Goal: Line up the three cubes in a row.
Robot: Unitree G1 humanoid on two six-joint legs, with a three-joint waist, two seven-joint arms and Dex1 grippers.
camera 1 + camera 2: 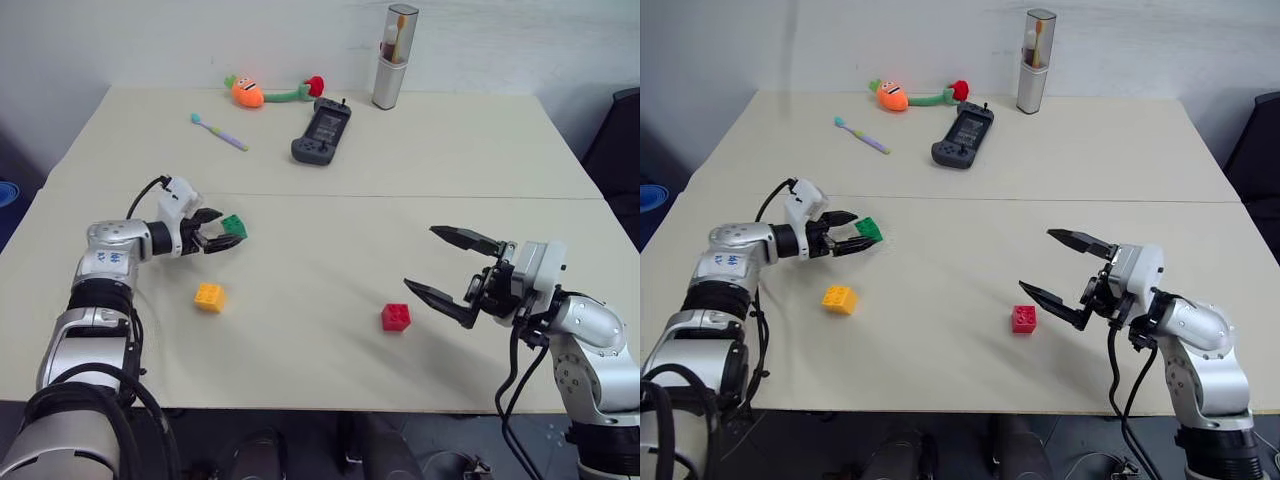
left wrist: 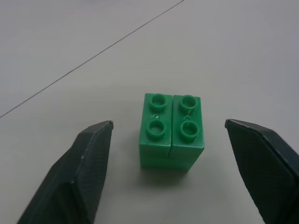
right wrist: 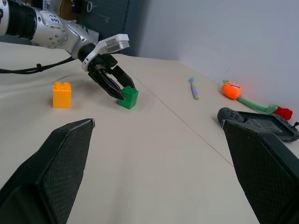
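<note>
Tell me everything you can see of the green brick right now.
The small green plastic studded brick looks like two narrow halves side by side, a seam between them, four round studs on top. It stands upright on the beige table, near the seam between the two tabletops. The left hand brackets it, black fingers open on either side with gaps, not touching.

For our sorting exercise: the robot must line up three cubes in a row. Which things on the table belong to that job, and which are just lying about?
Belong to the job:
green cube
yellow-orange cube
red cube

Just lying about:
black game controller
carrot plush toy
toothbrush
toothbrush case
</note>
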